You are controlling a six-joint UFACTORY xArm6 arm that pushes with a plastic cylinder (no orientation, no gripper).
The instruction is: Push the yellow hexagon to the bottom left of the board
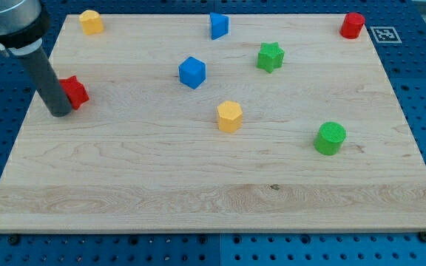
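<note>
The yellow hexagon (pixel 229 116) sits near the middle of the wooden board (pixel 198 185). My tip (pixel 59 113) is at the board's left side, touching the left edge of a red block (pixel 75 91) whose shape I cannot make out. The tip is far to the left of the yellow hexagon, at about the same height in the view.
A second yellow block (pixel 91 21) lies at the top left. A blue cube (pixel 192 72) and a blue block (pixel 218 25) lie top centre. A green star (pixel 270 57), a green cylinder (pixel 330 138) and a red cylinder (pixel 352 25) lie on the right.
</note>
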